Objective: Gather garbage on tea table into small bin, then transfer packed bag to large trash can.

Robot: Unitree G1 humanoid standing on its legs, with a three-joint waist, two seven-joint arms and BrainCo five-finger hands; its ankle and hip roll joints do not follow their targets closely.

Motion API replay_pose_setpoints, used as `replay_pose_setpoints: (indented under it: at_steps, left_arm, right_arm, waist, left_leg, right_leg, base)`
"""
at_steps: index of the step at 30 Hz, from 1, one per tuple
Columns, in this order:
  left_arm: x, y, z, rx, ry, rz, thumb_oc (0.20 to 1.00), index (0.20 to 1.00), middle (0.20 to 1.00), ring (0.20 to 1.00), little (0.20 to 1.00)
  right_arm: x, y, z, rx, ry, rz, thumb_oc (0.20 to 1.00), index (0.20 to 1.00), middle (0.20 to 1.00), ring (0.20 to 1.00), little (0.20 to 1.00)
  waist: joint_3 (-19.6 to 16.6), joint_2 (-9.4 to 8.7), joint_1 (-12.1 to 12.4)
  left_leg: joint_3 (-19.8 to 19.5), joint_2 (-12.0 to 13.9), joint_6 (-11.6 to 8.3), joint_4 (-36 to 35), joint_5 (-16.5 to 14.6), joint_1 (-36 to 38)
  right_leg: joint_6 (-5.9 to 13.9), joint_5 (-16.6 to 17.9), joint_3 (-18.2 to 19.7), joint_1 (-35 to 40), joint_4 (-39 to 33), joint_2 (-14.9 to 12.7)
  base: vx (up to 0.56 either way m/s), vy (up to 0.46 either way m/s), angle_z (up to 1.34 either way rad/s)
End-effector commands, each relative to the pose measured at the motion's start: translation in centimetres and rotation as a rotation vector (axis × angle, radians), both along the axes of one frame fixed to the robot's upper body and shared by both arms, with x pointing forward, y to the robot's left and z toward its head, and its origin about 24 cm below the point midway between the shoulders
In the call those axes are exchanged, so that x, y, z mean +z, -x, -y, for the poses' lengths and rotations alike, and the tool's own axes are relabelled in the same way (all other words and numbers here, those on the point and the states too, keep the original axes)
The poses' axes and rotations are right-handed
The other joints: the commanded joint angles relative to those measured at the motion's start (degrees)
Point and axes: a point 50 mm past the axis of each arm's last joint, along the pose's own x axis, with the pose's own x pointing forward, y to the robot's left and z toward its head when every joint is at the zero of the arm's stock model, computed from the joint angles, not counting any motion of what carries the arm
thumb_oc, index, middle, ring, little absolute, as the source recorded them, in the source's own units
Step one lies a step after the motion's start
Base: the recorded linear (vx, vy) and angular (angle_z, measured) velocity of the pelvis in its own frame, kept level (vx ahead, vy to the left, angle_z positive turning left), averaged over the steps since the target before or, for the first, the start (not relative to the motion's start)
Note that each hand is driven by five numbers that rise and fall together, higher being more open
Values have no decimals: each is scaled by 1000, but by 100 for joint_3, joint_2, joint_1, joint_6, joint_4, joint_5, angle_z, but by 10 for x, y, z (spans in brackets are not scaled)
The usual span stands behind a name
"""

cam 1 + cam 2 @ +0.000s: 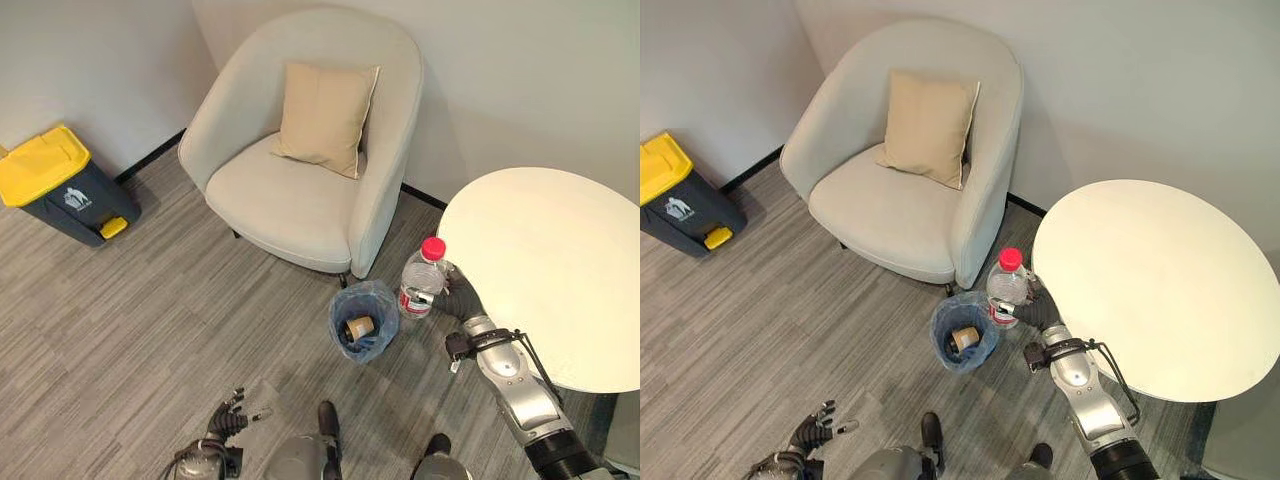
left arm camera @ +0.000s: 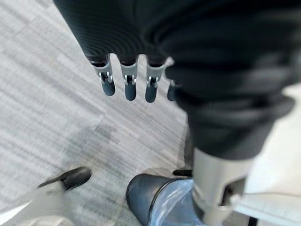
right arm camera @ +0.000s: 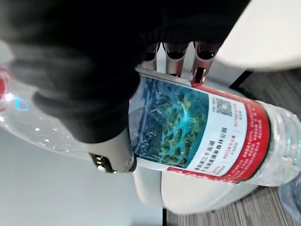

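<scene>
My right hand [image 1: 462, 298] is shut on a clear plastic bottle [image 1: 422, 279] with a red cap and a red-edged label, holding it upright in the air beside the round white tea table [image 1: 560, 270]. The bottle [image 3: 197, 136] lies across the palm in the right wrist view, fingers [image 3: 176, 59] wrapped behind it. Just left of and below the bottle, the small bin [image 1: 364, 320] with a blue bag stands on the floor, a brown cup [image 1: 358, 327] inside. My left hand [image 1: 225, 420] hangs in the air well above the floor, its fingers [image 2: 129, 84] straight. The large grey trash can [image 1: 60, 185] with a yellow lid stands far left.
A beige armchair [image 1: 300, 170] with a tan cushion [image 1: 325, 115] stands against the wall behind the small bin. Grey carpet [image 1: 150, 320] lies open between the armchair and the large can.
</scene>
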Motion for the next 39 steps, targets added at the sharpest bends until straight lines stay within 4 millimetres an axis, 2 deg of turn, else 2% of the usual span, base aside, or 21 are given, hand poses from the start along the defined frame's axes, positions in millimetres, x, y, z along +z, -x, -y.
replay_pose_setpoints:
  at_steps: [1, 4, 5, 7, 8, 12, 13, 15, 18, 19, 20, 23, 24, 28, 29, 33, 39]
  left_arm:
    - [4, -3, -2, 16, -5, 42, 1000, 1000, 1000, 1000, 1000]
    - [7, -8, -1, 10, -2, 55, 1000, 1000, 1000, 1000, 1000]
    - [9, -10, 1, -8, 3, 69, 1000, 1000, 1000, 1000, 1000]
    - [9, -9, 2, -19, 7, 70, 1000, 1000, 1000, 1000, 1000]
    - [8, -8, 3, -25, 10, 64, 1000, 1000, 1000, 1000, 1000]
    - [12, -21, 6, -39, 2, 94, 1000, 1000, 1000, 1000, 1000]
    - [17, -33, 12, -37, 3, 132, 1000, 1000, 1000, 1000, 1000]
    - [28, -49, 14, -21, 10, 205, 1000, 1000, 1000, 1000, 1000]
    - [40, -65, 17, -13, 12, 272, 1000, 1000, 1000, 1000, 1000]
    - [40, -65, 17, -13, 12, 272, 1000, 1000, 1000, 1000, 1000]
    - [48, -75, 18, -18, 8, 316, 1000, 1000, 1000, 1000, 1000]
    - [59, -85, 18, -25, 4, 365, 1000, 1000, 1000, 1000, 1000]
    - [67, -95, 21, -30, 11, 406, 1000, 1000, 1000, 1000, 1000]
    - [80, -108, 26, -53, 9, 459, 1000, 1000, 1000, 1000, 1000]
    - [84, -111, 29, -73, 14, 473, 1000, 1000, 1000, 1000, 1000]
    - [86, -112, 34, -101, 23, 478, 1000, 1000, 1000, 1000, 1000]
    - [86, -114, 42, -155, 25, 471, 1000, 1000, 1000, 1000, 1000]
  right_arm:
    - [44, -10, -3, 58, -5, 208, 200, 200, 200, 200, 200]
    - [42, -11, -3, 81, 32, 192, 200, 200, 200, 200, 200]
    - [41, -10, -1, 91, 61, 182, 200, 200, 200, 200, 200]
    - [38, -8, 1, 105, 98, 173, 200, 200, 200, 200, 200]
    - [37, -12, 1, 127, 173, 166, 200, 200, 200, 200, 200]
    - [41, -27, -6, 133, 254, 185, 200, 200, 200, 200, 200]
    - [46, -40, -11, 108, 267, 209, 200, 200, 200, 200, 200]
    - [55, -54, -14, 56, 287, 252, 200, 200, 200, 200, 200]
    - [62, -65, -17, 6, 304, 288, 200, 200, 200, 200, 200]
    - [62, -65, -17, 6, 304, 288, 200, 200, 200, 200, 200]
    - [69, -72, -15, -32, 329, 314, 200, 200, 200, 200, 200]
    - [81, -80, -12, -76, 352, 354, 200, 200, 200, 200, 200]
    - [96, -89, -10, -120, 331, 395, 200, 200, 200, 200, 200]
    - [122, -103, -3, -203, 323, 452, 200, 200, 200, 200, 200]
    - [133, -109, 4, -254, 321, 464, 200, 200, 200, 200, 200]
    - [157, -121, 16, -332, 307, 483, 200, 200, 200, 200, 200]
    - [169, -136, 30, -405, 329, 426, 200, 200, 200, 200, 200]
  waist:
    - [-4, 121, -77]
    - [138, 110, -162]
    - [135, 49, -179]
    - [141, 11, -153]
    - [182, 45, -96]
    - [450, 126, -34]
    - [669, 180, 32]
    - [909, 220, 120]
    - [1098, 251, 165]
    - [1096, 251, 165]
    - [1227, 300, 186]
    - [1320, 337, 200]
    - [1410, 373, 215]
    - [1500, 412, 232]
    - [1501, 447, 266]
    - [1486, 489, 344]
    - [1381, 546, 490]
  left_leg:
    - [-559, 161, -495, 604, -696, -94]
    - [-842, 14, -491, 646, -780, 31]
    - [-1006, -103, -521, 755, -808, -50]
    - [-1137, -164, -577, 874, -830, -155]
    - [-1247, -120, -673, 984, -788, -403]
    - [-1363, -52, -770, 1181, -684, -886]
    - [-1428, -15, -806, 1374, -633, -1301]
    - [-1494, -10, -830, 1629, -602, -1807]
    - [-1563, -54, -828, 2009, -598, -2425]
    - [-1563, -54, -828, 2010, -599, -2428]
    - [-1638, -47, -840, 2337, -790, -2763]
    - [-1660, -71, -824, 2700, -834, -3269]
    - [-1683, -113, -785, 3032, -876, -3768]
    - [-1742, -213, -721, 3696, -982, -4704]
    - [-1778, -271, -691, 3920, -1022, -5072]
    - [-1803, -367, -635, 4275, -1098, -5655]
    - [-1835, -465, -610, 4406, -1088, -6100]
  right_leg:
    - [-193, -70, -141, 71, -638, 608]
    - [-156, 57, 141, -279, -687, 767]
    - [-151, 116, 220, -236, -766, 760]
    - [-211, 140, 244, -162, -832, 765]
    - [-262, 161, 73, -177, -868, 716]
    - [-328, 99, -83, -533, -642, 647]
    - [-379, 48, -165, -916, -378, 590]
    - [-429, -46, -230, -1390, -48, 560]
    - [-483, -175, -289, -1956, 401, 471]
    - [-483, -175, -289, -1958, 402, 471]
    - [-484, -411, -253, -2300, 795, 443]
    - [-511, -502, -211, -2798, 1212, 383]
    - [-549, -592, -170, -3280, 1597, 325]
    - [-607, -790, -68, -4178, 2337, 176]
    - [-628, -865, 7, -4553, 2630, 119]
    - [-689, -1010, 109, -5138, 3069, 11]
    - [-719, -1079, 166, -5560, 3290, -107]
  base:
    - [115, 21, 10]
    - [122, -19, 32]
    - [113, -94, 70]
    - [77, -155, 110]
    - [9, -173, 87]
    - [-87, -107, 41]
    - [-181, -100, 14]
    - [-164, -96, 21]
    - [-110, -53, 36]
    - [-35, -38, 37]
    - [8, -26, 31]
    - [-83, -2, 18]
    - [-124, 24, 19]
    - [-67, 0, 26]
    - [-22, 3, 38]
    - [2, 21, 30]
    - [3, 3, 15]
